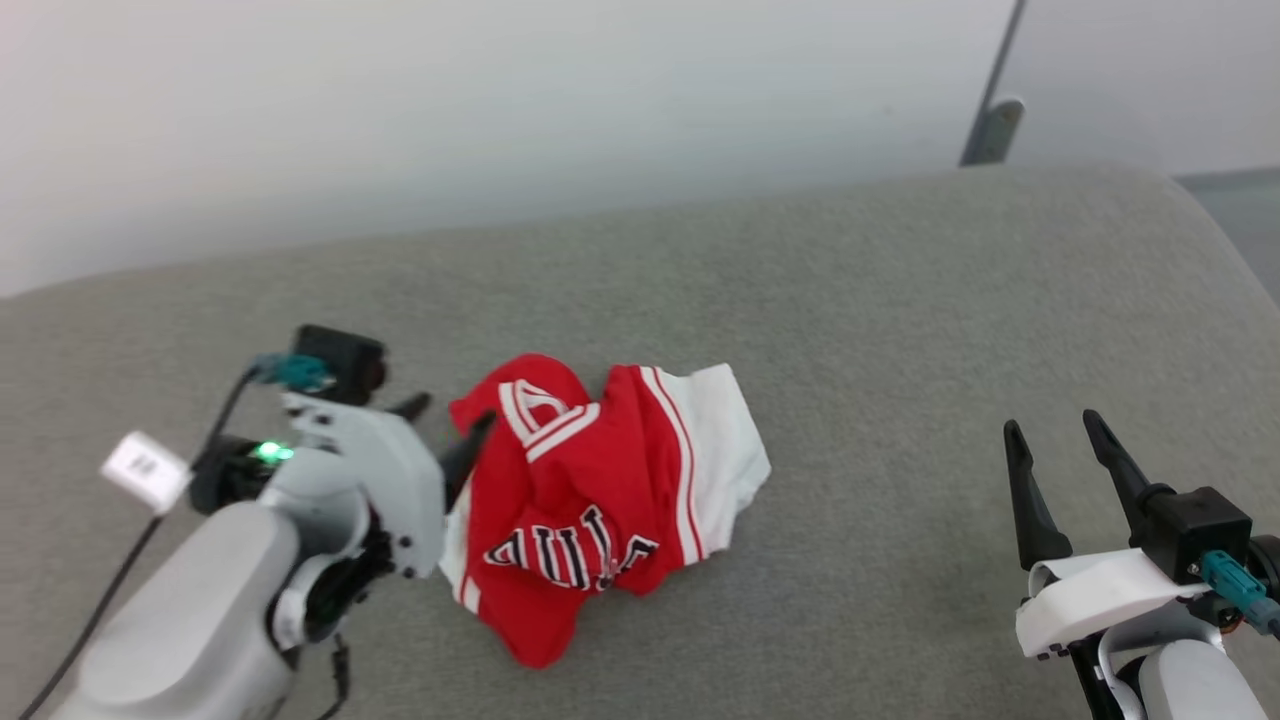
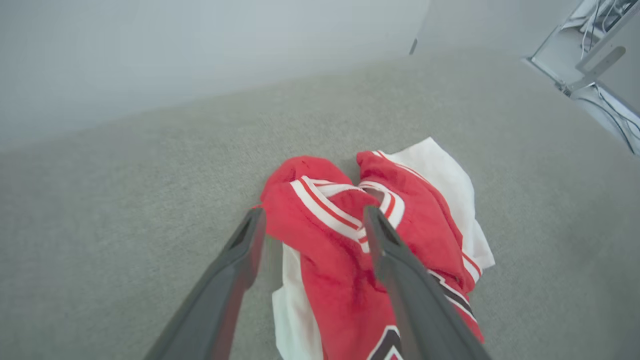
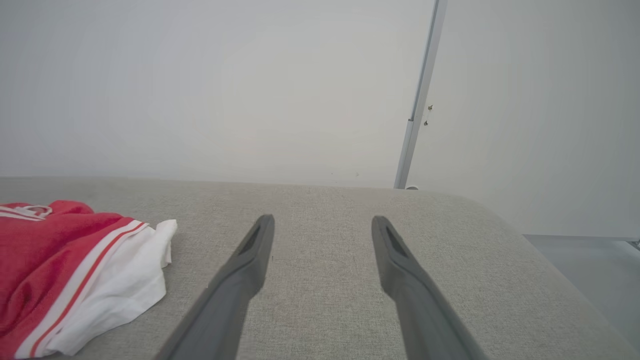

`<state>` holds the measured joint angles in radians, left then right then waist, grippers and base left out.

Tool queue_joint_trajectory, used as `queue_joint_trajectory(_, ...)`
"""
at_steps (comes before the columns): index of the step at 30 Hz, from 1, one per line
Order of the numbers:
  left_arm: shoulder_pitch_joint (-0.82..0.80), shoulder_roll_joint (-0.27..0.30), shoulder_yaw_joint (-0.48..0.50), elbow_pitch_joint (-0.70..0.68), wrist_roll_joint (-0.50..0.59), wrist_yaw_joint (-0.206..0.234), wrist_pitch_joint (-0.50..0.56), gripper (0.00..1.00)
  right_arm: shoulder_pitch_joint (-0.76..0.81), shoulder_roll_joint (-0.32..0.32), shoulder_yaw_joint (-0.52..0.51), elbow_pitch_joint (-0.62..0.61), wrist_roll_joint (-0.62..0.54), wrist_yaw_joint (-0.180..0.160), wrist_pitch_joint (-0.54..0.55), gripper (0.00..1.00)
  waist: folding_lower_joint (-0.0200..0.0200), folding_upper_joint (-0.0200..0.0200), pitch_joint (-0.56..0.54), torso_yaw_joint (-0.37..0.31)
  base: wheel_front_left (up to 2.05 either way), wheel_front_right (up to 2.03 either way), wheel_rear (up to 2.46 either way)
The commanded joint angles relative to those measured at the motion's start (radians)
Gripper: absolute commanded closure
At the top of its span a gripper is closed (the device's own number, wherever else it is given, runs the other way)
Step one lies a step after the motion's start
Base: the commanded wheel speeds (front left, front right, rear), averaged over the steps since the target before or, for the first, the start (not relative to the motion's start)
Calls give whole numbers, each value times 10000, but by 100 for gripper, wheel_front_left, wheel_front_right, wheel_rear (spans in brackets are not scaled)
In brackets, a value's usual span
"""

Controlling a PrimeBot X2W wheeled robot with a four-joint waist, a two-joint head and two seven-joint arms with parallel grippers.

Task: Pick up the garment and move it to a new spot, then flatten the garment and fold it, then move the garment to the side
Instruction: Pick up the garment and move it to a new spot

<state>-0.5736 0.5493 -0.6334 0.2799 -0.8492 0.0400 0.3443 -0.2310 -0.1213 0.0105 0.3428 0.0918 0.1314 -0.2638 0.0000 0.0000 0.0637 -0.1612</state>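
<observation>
The garment (image 1: 590,500) is a red jersey with white sleeves and black lettering, lying crumpled in a heap on the grey cushioned surface (image 1: 850,320). My left gripper (image 1: 452,428) is at the heap's left edge, open, its fingers apart with nothing pinched between them. In the left wrist view the garment (image 2: 345,280) lies under and between the spread fingers of the left gripper (image 2: 312,215), striped collar trim near the tips. My right gripper (image 1: 1052,428) stands open well to the right of the heap. In the right wrist view the right gripper (image 3: 322,222) points over bare cushion, the garment (image 3: 65,270) at the left edge.
The grey surface ends at a rounded far edge before a pale wall (image 1: 500,110). A thin grey post (image 1: 990,110) stands behind the far right corner. The surface's right edge drops to the floor (image 3: 590,270). A white frame with cables (image 2: 595,65) shows in the left wrist view.
</observation>
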Motion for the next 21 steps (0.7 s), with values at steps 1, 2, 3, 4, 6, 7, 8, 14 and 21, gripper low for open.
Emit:
queue_joint_trajectory(1,336,150,147,-158,125,-10,-454,0,139,-83,32,-22,52,-14,-12,0,0,0,-405,408,0,0,0)
queue_joint_trajectory(2,472,223,267,-254,135,-18,-781,0,194,-130,57,-6,91,-14,-12,0,0,0,-481,485,0,0,0)
queue_joint_trajectory(3,610,320,373,-324,197,-23,-1126,0,242,-167,56,5,129,-14,-10,0,0,0,-564,565,0,0,0)
queue_joint_trajectory(4,756,429,505,-387,210,-20,-1450,0,269,-199,79,-2,119,-14,-10,0,0,0,-615,635,0,0,0)
queue_joint_trajectory(6,1048,579,706,-502,292,-47,-2126,0,335,-253,52,-24,154,-14,-12,0,0,0,-713,781,0,0,0)
queue_joint_trajectory(7,1202,647,810,-546,309,-44,-2461,0,396,-293,19,-24,176,-14,-10,0,0,0,-764,854,0,0,0)
queue_joint_trajectory(8,1363,727,915,-582,364,-53,-2833,0,439,-340,-13,-19,191,-14,-10,0,0,0,-808,930,0,0,0)
queue_joint_trajectory(14,2367,1031,1516,-632,530,-51,-4875,0,714,-515,-246,-73,276,-14,-11,0,0,0,-1032,1344,0,0,0)
queue_joint_trajectory(21,3465,1138,2444,-359,307,105,-5958,0,1022,-593,-531,-167,264,-14,-11,0,0,0,-1177,1742,0,0,0)
